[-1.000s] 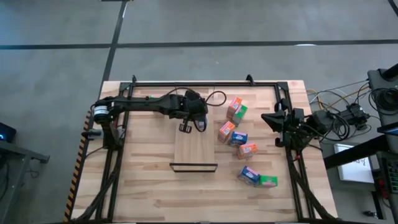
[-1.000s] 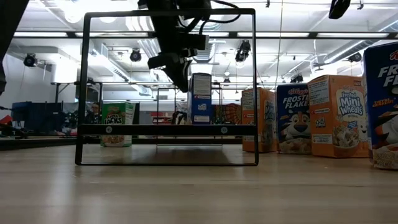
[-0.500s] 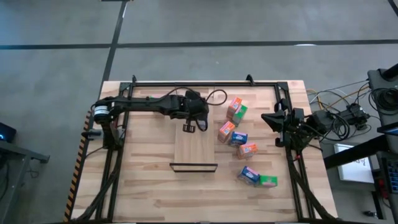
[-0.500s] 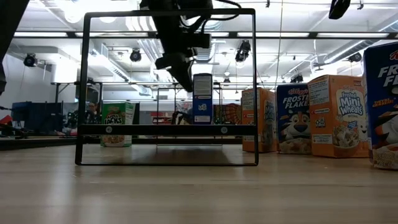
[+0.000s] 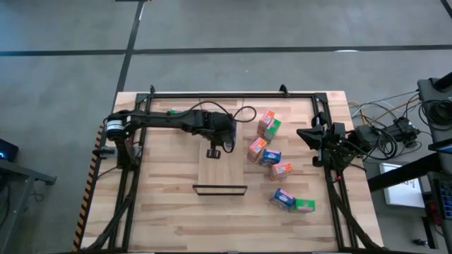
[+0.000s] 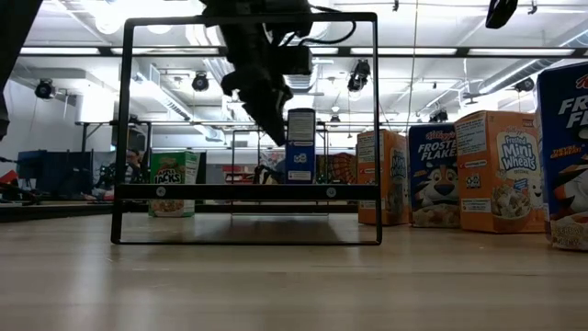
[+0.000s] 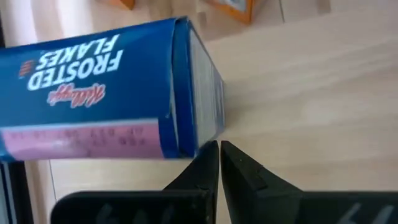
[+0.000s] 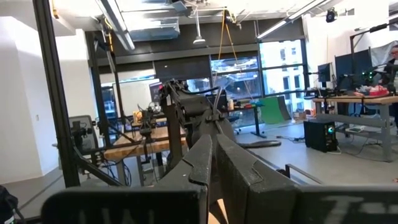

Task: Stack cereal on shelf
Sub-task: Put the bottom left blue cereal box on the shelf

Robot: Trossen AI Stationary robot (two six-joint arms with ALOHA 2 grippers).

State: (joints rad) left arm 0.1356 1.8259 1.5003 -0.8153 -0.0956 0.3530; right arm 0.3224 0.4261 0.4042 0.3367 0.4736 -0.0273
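Since a second ago the left gripper (image 5: 212, 152) has slid further over the shelf (image 5: 222, 171), jaws pinched shut on nothing, tips just beside the upright blue cereal box (image 7: 106, 93) (looks like nudging). I'd push low and slow so it doesn't topple. Top-down, the arm hides that box; other boxes (image 5: 268, 150) wait alongside.

High camera is looking straight down on the whole bench (image 5: 169, 212). Low camera is sitting at bench level, facing the room. Left wrist camera is looking closely past its fingers (image 7: 239, 171) at a blue box (image 7: 106, 93), also showing in the low view. Right wrist camera is facing the room.
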